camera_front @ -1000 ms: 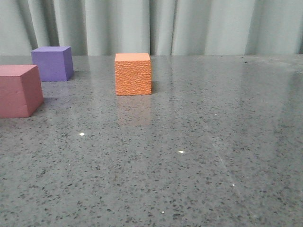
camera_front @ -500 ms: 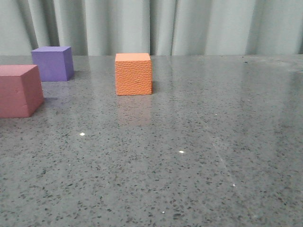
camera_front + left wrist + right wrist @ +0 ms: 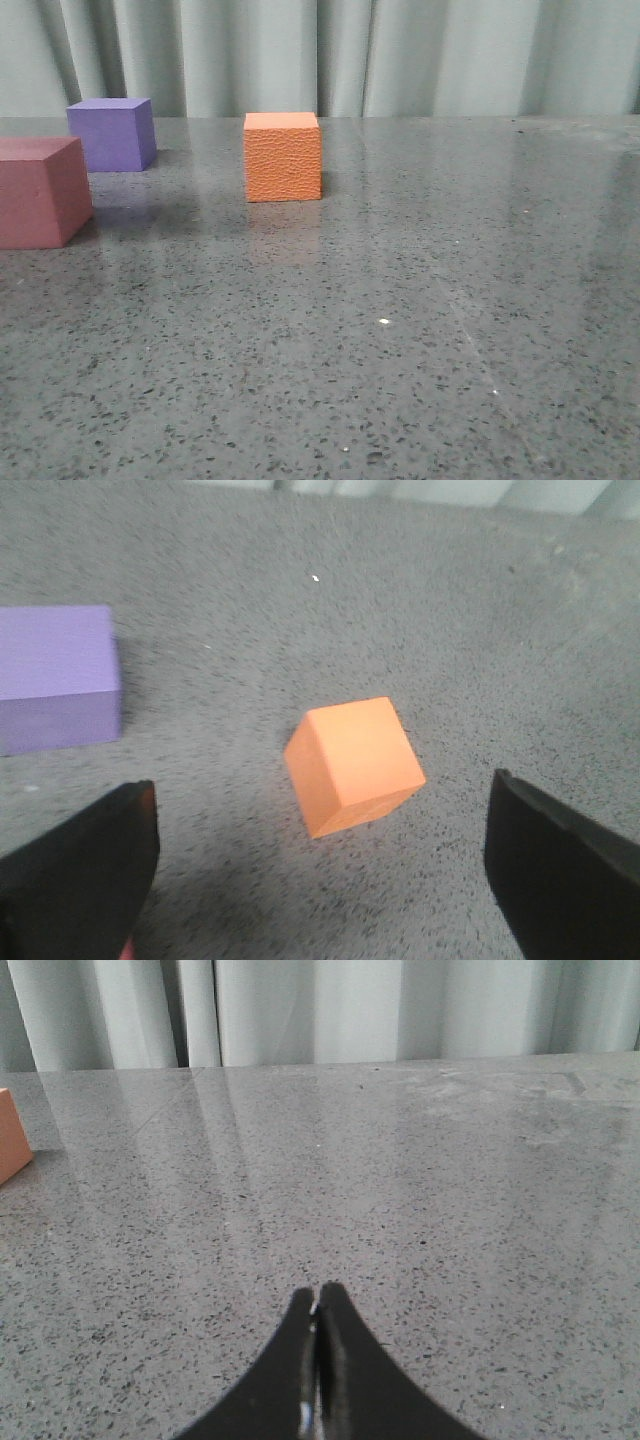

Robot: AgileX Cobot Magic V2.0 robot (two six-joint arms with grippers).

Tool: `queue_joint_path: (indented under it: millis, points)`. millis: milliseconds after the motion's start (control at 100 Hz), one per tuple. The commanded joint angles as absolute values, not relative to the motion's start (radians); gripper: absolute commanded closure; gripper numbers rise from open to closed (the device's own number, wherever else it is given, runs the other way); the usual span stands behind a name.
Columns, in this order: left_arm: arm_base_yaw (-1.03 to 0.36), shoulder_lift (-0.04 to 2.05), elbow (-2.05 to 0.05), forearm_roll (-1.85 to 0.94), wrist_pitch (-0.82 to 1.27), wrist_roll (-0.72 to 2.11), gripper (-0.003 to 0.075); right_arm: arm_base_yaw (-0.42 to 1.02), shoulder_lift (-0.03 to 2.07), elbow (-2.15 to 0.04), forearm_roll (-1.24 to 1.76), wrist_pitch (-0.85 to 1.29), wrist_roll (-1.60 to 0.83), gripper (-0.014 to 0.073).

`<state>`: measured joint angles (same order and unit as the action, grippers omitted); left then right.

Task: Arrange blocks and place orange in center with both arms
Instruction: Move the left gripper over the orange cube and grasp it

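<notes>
On the grey desk (image 3: 420,330) the orange (image 3: 283,157) stands free; purple cube (image 3: 112,133) and pinkish-red cube (image 3: 40,191) are to its left, unarranged. Left pincer (image 3: 320,865) is spread wide; right pincer (image 3: 318,1360) is pressed together, empty.

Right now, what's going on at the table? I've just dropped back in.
Nothing is held yet. The left gripper is open, looking down on the orange cube, with the purple cube off to one side. The right gripper is shut and empty, low over bare table. In the front view all three cubes sit apart on the table: the pinkish-red cube nearest at the left edge, purple behind it, orange further right. Neither arm shows in the front view.
</notes>
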<state>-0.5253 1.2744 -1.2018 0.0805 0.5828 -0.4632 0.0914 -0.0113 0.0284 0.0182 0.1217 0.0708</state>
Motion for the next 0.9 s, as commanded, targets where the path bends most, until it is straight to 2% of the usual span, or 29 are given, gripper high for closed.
queue_joint_path:
  millis: [0,210,430,890]
  points:
    - [-0.598,1.351,-1.3,0.229,0.514,-0.634,0.0102,0.085,-0.031,0.015,0.019,0.033,0.063,0.0661]
    - [-0.713,1.579,-1.504,0.461,0.669,-0.844,0.0102,0.085,-0.031,0.015,0.019,0.033,0.063,0.0661]
    - [-0.749,1.74,-1.666,0.492,0.77,-0.871,0.0102,0.085,-0.031,0.015,0.019,0.033,0.063,0.0661]
    - [-0.749,1.815,-1.692,0.532,0.825,-0.944,0.0102,0.085,-0.031,0.015,0.019,0.033,0.063,0.0661]
